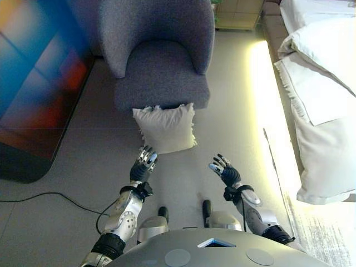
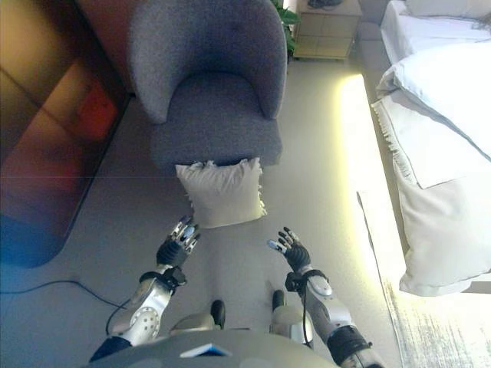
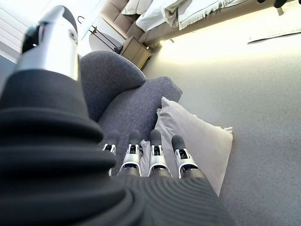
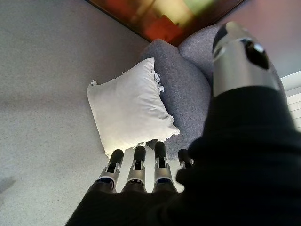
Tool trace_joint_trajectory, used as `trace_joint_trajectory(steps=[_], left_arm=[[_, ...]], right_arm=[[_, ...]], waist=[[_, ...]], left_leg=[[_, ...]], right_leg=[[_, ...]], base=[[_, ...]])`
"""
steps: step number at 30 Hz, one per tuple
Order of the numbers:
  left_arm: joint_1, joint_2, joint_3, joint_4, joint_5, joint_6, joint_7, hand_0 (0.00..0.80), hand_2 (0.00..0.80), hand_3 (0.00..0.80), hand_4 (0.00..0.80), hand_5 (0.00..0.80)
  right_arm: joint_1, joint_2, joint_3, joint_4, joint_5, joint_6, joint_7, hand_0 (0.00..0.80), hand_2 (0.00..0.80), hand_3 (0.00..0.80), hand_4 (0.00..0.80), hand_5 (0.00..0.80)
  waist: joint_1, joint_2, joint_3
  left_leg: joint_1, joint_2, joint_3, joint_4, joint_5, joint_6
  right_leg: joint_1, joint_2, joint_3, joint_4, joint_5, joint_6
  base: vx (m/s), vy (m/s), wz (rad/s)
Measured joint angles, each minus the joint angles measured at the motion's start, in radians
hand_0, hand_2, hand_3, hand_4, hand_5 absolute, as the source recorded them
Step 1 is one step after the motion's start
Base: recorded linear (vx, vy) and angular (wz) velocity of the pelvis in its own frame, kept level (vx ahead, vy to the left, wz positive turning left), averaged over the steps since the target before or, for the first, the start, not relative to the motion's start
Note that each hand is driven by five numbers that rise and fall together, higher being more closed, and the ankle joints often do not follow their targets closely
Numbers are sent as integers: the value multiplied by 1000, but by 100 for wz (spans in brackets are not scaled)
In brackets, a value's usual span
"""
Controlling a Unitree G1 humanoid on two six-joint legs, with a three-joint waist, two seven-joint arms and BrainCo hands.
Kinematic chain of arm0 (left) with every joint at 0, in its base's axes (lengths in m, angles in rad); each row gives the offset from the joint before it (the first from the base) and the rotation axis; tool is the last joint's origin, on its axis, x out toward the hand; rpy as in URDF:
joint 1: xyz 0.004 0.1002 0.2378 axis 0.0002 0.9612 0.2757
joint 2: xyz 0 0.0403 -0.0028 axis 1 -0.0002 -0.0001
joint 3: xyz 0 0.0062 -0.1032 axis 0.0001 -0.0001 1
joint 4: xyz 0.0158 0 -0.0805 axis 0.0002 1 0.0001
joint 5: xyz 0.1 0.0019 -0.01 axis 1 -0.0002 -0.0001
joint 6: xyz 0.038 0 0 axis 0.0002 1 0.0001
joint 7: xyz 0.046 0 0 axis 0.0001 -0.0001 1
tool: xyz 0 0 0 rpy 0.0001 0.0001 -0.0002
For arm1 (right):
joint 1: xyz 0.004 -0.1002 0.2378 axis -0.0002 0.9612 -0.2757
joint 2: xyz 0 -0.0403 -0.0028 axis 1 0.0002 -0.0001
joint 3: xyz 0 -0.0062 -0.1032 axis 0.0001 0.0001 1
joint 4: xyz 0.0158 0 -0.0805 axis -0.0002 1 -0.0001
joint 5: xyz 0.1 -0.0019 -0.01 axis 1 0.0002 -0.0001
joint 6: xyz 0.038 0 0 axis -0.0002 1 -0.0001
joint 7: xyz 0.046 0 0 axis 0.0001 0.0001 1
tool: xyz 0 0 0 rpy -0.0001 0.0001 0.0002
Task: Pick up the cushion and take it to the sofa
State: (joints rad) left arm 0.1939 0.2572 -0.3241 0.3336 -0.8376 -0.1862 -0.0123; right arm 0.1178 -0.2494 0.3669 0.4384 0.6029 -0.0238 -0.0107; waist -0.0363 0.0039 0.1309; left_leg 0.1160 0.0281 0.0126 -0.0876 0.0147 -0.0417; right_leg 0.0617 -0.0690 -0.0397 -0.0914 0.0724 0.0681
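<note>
A cream cushion [image 1: 166, 128] with frayed corners lies on the grey floor, leaning against the front of a grey armchair [image 1: 161, 78]. It also shows in the left wrist view [image 3: 197, 136] and the right wrist view [image 4: 129, 106]. My left hand [image 1: 143, 166] is open just short of the cushion's near left corner, not touching it. My right hand [image 1: 225, 169] is open to the near right of the cushion, apart from it. Both hands hold nothing.
A dark cabinet with a glossy front [image 1: 39, 83] stands at the left. A bed with white bedding [image 1: 322, 83] runs along the right, with a lit strip on the floor beside it. A wooden nightstand [image 2: 326, 31] stands behind the armchair.
</note>
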Motion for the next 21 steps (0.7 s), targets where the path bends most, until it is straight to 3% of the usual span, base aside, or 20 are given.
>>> trace_joint_trajectory(steps=[21], left_arm=[[-1,0,0,0,0,-6,8,0,0,0,0,0]], right_arm=[[1,0,-2,0,0,-5,0,0,0,0,0,0]], waist=[[0,3,11]], left_leg=[[-2,1,1,0,0,0]], right_leg=[[-2,0,0,1,0,0]], base=[[0,0,0]])
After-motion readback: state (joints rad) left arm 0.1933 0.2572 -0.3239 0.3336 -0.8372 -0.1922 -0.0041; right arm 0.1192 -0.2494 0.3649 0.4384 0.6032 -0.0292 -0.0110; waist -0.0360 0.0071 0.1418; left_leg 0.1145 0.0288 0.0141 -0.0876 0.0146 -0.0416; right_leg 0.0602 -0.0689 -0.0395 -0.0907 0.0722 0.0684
